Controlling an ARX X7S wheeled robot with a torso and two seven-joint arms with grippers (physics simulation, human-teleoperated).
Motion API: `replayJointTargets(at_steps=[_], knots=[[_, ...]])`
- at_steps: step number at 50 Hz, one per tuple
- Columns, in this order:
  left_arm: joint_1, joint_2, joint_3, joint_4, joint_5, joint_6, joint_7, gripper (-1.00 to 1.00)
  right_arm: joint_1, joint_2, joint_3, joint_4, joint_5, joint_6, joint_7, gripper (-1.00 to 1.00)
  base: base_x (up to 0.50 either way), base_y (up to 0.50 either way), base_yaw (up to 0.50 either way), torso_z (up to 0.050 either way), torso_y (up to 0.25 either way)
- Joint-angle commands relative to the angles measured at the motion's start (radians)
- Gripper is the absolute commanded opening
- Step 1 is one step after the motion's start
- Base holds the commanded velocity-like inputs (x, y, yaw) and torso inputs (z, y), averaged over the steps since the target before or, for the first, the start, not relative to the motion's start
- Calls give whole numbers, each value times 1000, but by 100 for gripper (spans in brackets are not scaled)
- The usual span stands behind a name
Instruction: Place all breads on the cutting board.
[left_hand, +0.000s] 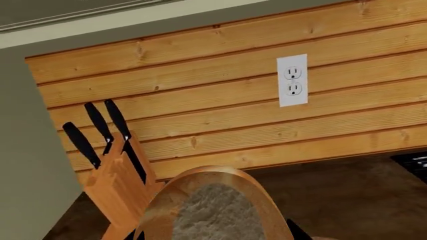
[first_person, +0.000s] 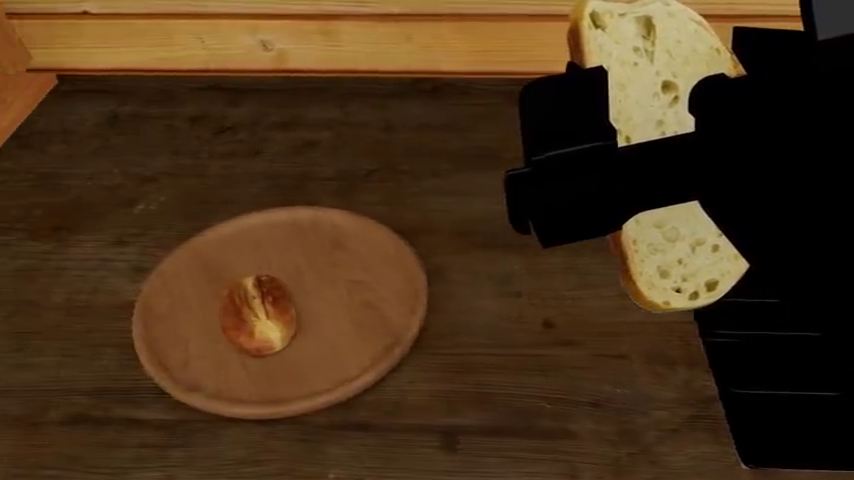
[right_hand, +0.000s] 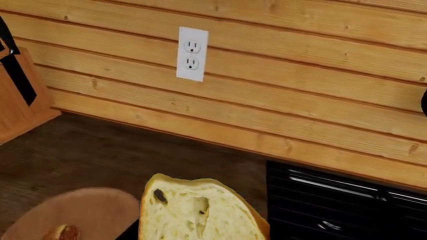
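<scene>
My right gripper (first_person: 638, 172) is shut on the large cream bread slice (first_person: 674, 255) and holds it upright in the air, to the right of the cutting board (first_person: 350, 262). The slice fills the space between the jaws in the right wrist view (right_hand: 193, 215). The small golden-brown roll (first_person: 259, 314) lies on the round board, left of its middle; both also show in the right wrist view, the board (right_hand: 87, 210) and the roll (right_hand: 61, 233). Between my left gripper's jaws (left_hand: 217, 237) stands a rounded thing (left_hand: 217, 210) with a golden-brown rim and a grey rough face; I cannot tell what it is.
A knife block (left_hand: 123, 185) stands at the counter's left by the wood-plank wall, also in the right wrist view (right_hand: 20, 95). A white outlet (right_hand: 191, 54) is on the wall. A black stove (right_hand: 347, 205) lies at the right.
</scene>
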Motion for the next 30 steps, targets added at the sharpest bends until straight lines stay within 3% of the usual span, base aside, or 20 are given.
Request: replayJointTargets(at_steps=[1,30], knots=[[-3,1,4,-1,-12,14,-15,-100,-16,7,9,-13,-22,4,-20,-100,-1,500,0,0,0],[-2,-1,4,-3,-9,17,-13,-100,-21,2,10,-18,-27,-4,-28,-100,-1,500,0,0,0]])
